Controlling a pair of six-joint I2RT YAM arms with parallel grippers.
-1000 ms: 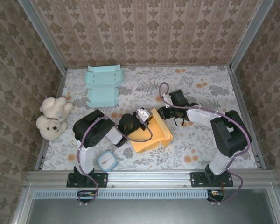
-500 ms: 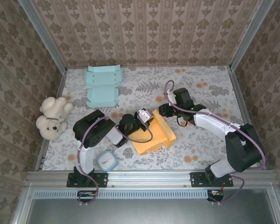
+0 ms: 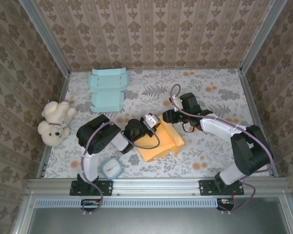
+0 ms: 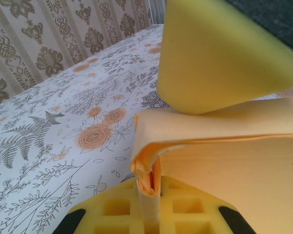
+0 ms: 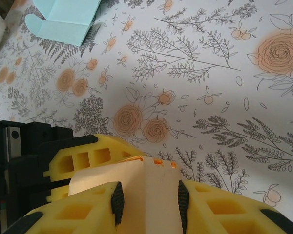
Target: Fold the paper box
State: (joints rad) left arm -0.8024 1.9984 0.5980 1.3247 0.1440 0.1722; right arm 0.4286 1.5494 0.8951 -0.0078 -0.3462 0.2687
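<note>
Orange card paper box (image 3: 161,142): light, floppy, I judge. My left pincer (image 4: 149,187) clamps one flap; another lies inside my right pincer (image 5: 149,195), grip unclear. Hold near creases.

Quick count: 2 robot arms, i.e. 1 left arm (image 3: 95,134) + 1 right arm (image 3: 244,146). Paper boxes, 2 total: 1 orange paper box (image 3: 166,144), part-folded, & 1 light-blue box (image 3: 107,90), flat. 1 teddy bear (image 3: 53,124). 1 small square blue-rimmed item (image 3: 111,168). 1 floral-print table (image 3: 210,90).
</note>
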